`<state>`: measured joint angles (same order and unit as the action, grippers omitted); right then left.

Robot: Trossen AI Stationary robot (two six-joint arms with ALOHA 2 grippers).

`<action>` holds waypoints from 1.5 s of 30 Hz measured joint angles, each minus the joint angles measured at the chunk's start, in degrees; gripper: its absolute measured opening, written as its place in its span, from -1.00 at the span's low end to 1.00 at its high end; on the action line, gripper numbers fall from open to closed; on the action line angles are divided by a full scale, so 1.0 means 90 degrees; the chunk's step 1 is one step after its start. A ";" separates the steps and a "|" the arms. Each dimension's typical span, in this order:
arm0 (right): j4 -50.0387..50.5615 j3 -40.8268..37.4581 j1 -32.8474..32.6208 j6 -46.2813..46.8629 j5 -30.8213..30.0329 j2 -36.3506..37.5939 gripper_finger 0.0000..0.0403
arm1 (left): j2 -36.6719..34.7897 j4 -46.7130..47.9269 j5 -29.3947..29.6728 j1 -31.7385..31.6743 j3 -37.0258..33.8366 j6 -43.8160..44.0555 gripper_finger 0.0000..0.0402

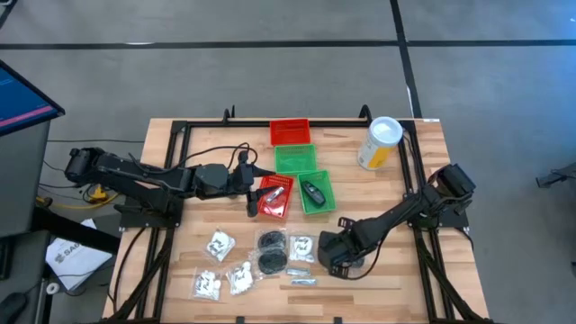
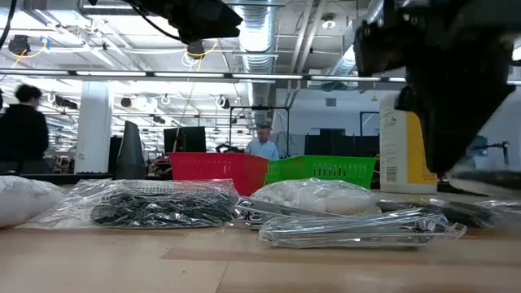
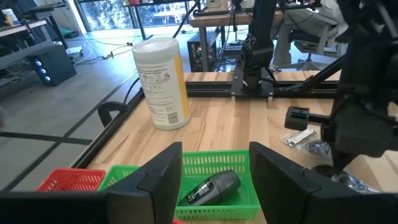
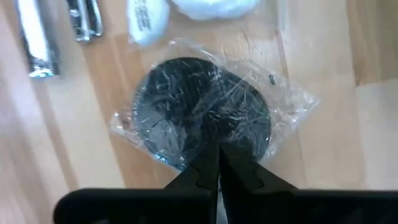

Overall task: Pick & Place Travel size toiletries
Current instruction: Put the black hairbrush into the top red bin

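Now, right fingers (image 4: 214,163) pinching the clear wrap of a black disc packet (image 4: 205,112), disc just beyond the fingertips.

Pale striped wood on the table (image 1: 396,180); red mesh on two baskets (image 1: 289,131), green mesh on two more (image 1: 294,158). Yellow canister (image 1: 379,144) capped white. Black discs (image 1: 270,241) in clear wrap, white contents in clear packets (image 1: 219,244), silvery sachets (image 1: 301,269), dark grey piece (image 3: 211,187) in green mesh
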<state>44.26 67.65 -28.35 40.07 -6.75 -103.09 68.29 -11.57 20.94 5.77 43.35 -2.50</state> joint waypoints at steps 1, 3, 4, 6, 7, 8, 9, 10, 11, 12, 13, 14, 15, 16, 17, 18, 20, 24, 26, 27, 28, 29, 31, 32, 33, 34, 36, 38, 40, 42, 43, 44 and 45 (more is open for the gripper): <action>0.0084 0.0100 0.0000 -0.0090 -0.0070 0.0000 -1.00 | 0.0000 -0.0001 0.0001 0.0002 0.0000 0.0000 -0.12; 0.0193 0.0329 0.0040 -0.0303 -0.0168 0.0000 -1.00 | 0.0000 -0.0001 0.0000 -0.0001 0.0000 0.0000 -0.12; 0.0241 0.0452 0.0060 -0.0383 -0.0293 0.0000 -1.00 | 0.0000 0.0000 -0.0001 -0.0001 0.0000 0.0000 -0.12; 0.0316 0.0684 0.0136 -0.0614 -0.0428 0.0000 -1.00 | 0.0000 -0.0002 0.0001 -0.0001 0.0000 0.0002 -0.12; 0.0379 0.0811 0.0179 -0.0764 -0.0433 0.0000 -1.00 | 0.0000 0.0000 0.0001 0.0001 0.0000 0.0000 -0.12; 0.0447 0.0944 0.0223 -0.0911 -0.0450 0.0000 -1.00 | 0.0000 0.0000 -0.0002 0.0000 0.0000 0.0002 -0.12; 0.0496 0.1079 0.0265 -0.1058 -0.0479 0.0000 -1.00 | 0.0000 -0.0001 0.0000 0.0001 0.0000 0.0002 -0.12; 0.0573 0.1215 0.0300 -0.1196 -0.0584 0.0000 -1.00 | 0.0000 0.0000 0.0001 0.0002 0.0000 0.0002 -0.12; 0.0664 0.1350 0.0336 -0.1314 -0.0694 0.0000 -1.00 | 0.0000 0.0000 -0.0001 0.0000 0.0000 0.0002 -0.12; 0.0747 0.1496 0.0369 -0.1441 -0.0779 0.0000 -1.00 | 0.0000 0.0000 -0.0001 0.0000 0.0000 0.0002 -0.12; 0.0790 0.1638 0.0403 -0.1594 -0.0858 0.0000 -1.00 | 0.0000 0.0000 0.0001 -0.0001 0.0000 0.0002 -0.12; 0.0809 0.1762 0.0433 -0.1742 -0.0945 0.0000 -1.00 | 0.0000 0.0000 0.0001 0.0002 0.0000 0.0002 -0.12; 0.0823 0.1888 0.0465 -0.1902 -0.1020 0.0000 -1.00 | 0.0000 0.0000 -0.0001 -0.0001 0.0000 0.0002 -0.12; 0.0827 0.1994 0.0491 -0.2055 -0.1089 0.0000 -1.00 | 0.0000 -0.0001 0.0001 0.0000 0.0000 0.0002 -0.12; 0.0827 0.2096 0.0531 -0.2198 -0.1110 0.0000 -1.00 | 0.0000 0.0000 -0.0002 -0.0001 0.0000 0.0002 -0.12; 0.0824 0.2193 0.0569 -0.2329 -0.1137 0.0000 -1.00 | 0.0000 0.0000 0.0000 0.0002 0.0000 0.0002 -0.12; 0.0823 0.2347 0.0633 -0.2583 -0.1255 0.0002 -1.00 | 0.0000 -0.0002 -0.0002 0.0002 0.0000 0.0002 -0.12; 0.0715 0.2509 0.0798 -0.3032 -0.1285 0.0002 -1.00 | 0.0000 0.0000 -0.0001 0.0002 0.0000 -0.0005 -0.12; 0.0696 0.2589 0.0879 -0.3205 -0.1285 0.0002 -1.00 | 0.0000 0.0000 -0.0002 0.0002 0.0000 -0.0007 -0.12; 0.0686 0.2626 0.0920 -0.3281 -0.1287 0.0002 -1.00 | 0.0000 0.0000 0.0000 -0.0001 0.0000 -0.0007 -0.12; 0.0667 0.2663 0.0951 -0.3364 -0.1287 0.0002 -1.00 | 0.0000 0.0000 0.0000 0.0002 0.0000 -0.0010 -0.12; 0.0644 0.2685 0.0983 -0.3447 -0.1287 0.0002 -1.00 | 0.0000 0.0000 0.0000 0.0001 0.0000 -0.0010 -0.12; 0.0662 0.2740 0.1037 -0.3521 -0.1282 0.0002 -1.00 | 0.0000 0.0000 -0.0002 -0.0001 0.0000 -0.0072 -0.12; 0.0659 0.2778 0.1066 -0.3579 -0.1281 0.0002 -1.00 | 0.0000 0.0000 0.0001 -0.0001 0.0000 -0.0181 -0.12; 0.0652 0.2813 0.1081 -0.3649 -0.1279 0.0002 -1.00 | 0.0000 0.0000 -0.0002 -0.0001 0.0000 -0.0280 -0.12; 0.0659 0.2852 0.1087 -0.3688 -0.1277 0.0002 -1.00 | 0.0000 -0.0002 -0.0041 -0.0001 0.0000 -0.0409 -0.12; 0.0657 0.2924 0.1087 -0.3773 -0.1269 0.0002 -1.00 | 0.0000 -0.0002 -0.0252 -0.0006 0.0000 -0.0709 -0.12; 0.0654 0.3004 0.1116 -0.3864 -0.1251 0.0002 -1.00 | 0.0000 -0.0005 -0.0553 -0.0034 0.0000 -0.0946 -0.12; 0.0661 0.3094 0.1132 -0.3929 -0.1239 0.0002 -1.00 | 0.0000 -0.0007 -0.0796 -0.0065 0.0000 -0.1157 -0.12; 0.0657 0.3212 0.1163 -0.4010 -0.1235 0.0002 -1.00 | 0.0000 -0.0005 -0.0947 -0.0095 0.0000 -0.1338 -0.12; 0.0655 0.3287 0.1177 -0.4030 -0.1233 0.0002 -1.00 | 0.0000 -0.0005 -0.1037 -0.0111 0.0000 -0.1395 -0.12; 0.0650 0.3369 0.1175 -0.4098 -0.1233 0.0002 -1.00 | 0.0000 -0.0005 -0.1137 -0.0121 0.0000 -0.1495 -0.12; 0.0639 0.3449 0.1177 -0.4164 -0.1235 0.0002 -1.00 | 0.0000 -0.0002 -0.1262 -0.0136 0.0000 -0.1587 -0.12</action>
<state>50.01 98.69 -17.76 2.59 -17.86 -103.07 68.29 -11.60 9.59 4.54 43.35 -16.78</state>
